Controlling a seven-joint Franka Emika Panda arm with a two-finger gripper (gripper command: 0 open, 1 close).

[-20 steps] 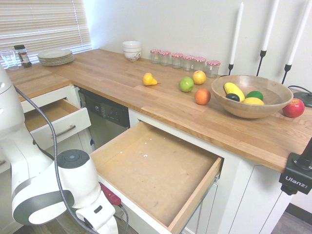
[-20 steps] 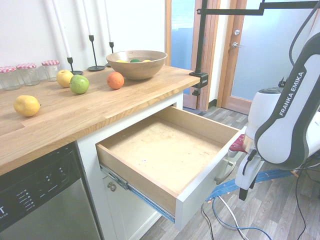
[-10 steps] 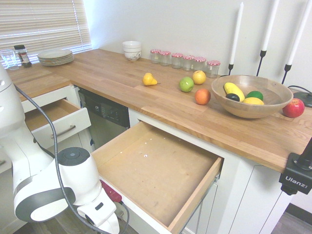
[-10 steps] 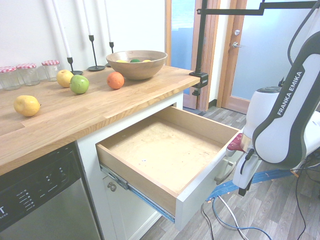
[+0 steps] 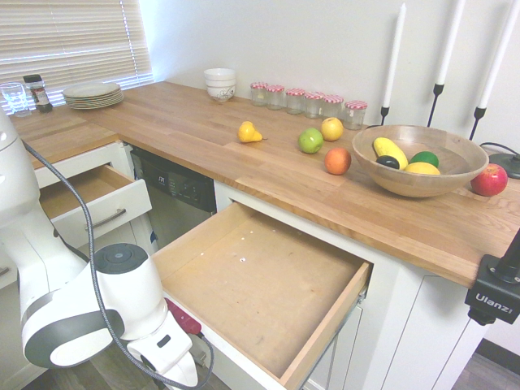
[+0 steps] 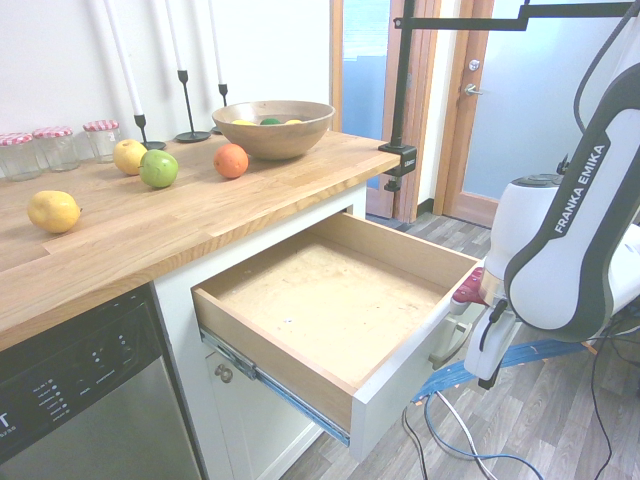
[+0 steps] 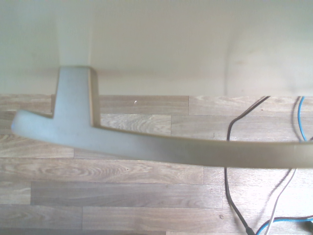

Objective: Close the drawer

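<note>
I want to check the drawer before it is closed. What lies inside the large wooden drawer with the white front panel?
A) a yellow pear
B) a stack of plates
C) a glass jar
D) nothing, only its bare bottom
D: the large wooden drawer with the white front panel shows only its bare light-brown bottom in both exterior views.

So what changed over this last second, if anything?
Little. The arm shifted slightly at the drawer's front panel, by the handle. The drawer is as wide open as before, and the fruit and bowl stayed put.

Two drawers (image 5: 260,284) open; six jars (image 5: 309,102); three candlesticks (image 5: 393,61) — one wooden bowl (image 5: 406,180).
</note>
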